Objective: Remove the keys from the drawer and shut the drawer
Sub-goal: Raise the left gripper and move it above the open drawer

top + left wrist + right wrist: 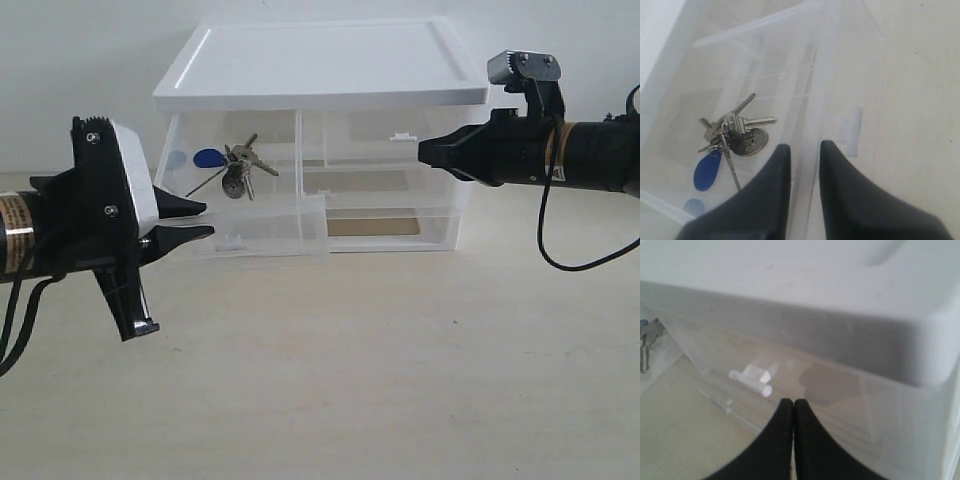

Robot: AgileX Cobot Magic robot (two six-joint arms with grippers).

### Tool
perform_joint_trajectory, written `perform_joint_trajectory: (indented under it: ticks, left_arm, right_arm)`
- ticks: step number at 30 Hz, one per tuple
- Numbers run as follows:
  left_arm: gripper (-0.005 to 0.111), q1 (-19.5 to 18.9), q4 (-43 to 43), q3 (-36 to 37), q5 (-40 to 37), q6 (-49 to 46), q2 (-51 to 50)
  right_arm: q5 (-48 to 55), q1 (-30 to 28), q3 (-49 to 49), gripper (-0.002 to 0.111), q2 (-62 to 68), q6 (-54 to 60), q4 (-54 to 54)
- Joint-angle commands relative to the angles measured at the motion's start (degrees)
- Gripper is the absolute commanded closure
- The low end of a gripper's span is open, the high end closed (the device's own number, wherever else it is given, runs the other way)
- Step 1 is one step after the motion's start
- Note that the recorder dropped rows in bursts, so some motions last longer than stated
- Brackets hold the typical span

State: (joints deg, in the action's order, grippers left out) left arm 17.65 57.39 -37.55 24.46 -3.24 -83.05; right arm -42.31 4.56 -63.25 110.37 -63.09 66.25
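Shows keys [735, 132] lying inside pulled-out drawer [270, 228]. Finds left end effector [804, 147] slightly open at drawer front wall, right end effector [793, 402] closed, empty.

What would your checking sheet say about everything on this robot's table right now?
Surface: pale beige tabletop, carrying a white-topped plastic drawer unit.
Job's things: bunch of silver keys with blue oval fob lies inside the pulled-out left translucent plastic drawer.
Clutter: nothing seen.
Pincers: left black pincer slightly open, astride that drawer's front wall; right black pincer shut, empty.
Cables: black cables hang from both arms.
Surroundings: plain white wall.
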Motion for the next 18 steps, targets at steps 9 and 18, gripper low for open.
perform_joint_trajectory:
  ticks: [9,18]
  left_arm:
    - [0.102,-1.07,-3.53,-1.76,-2.46,-9.58,0.71]
    - [0.102,-2.64,-12.13,-3.12,-0.31,-18.79,-1.6]
  right_arm:
    - [4.02,-0.54,-0.84,0.108,0.14,0.2,-4.24]
    - [4.15,-0.54,-0.84,0.108,0.14,0.2,-4.25]
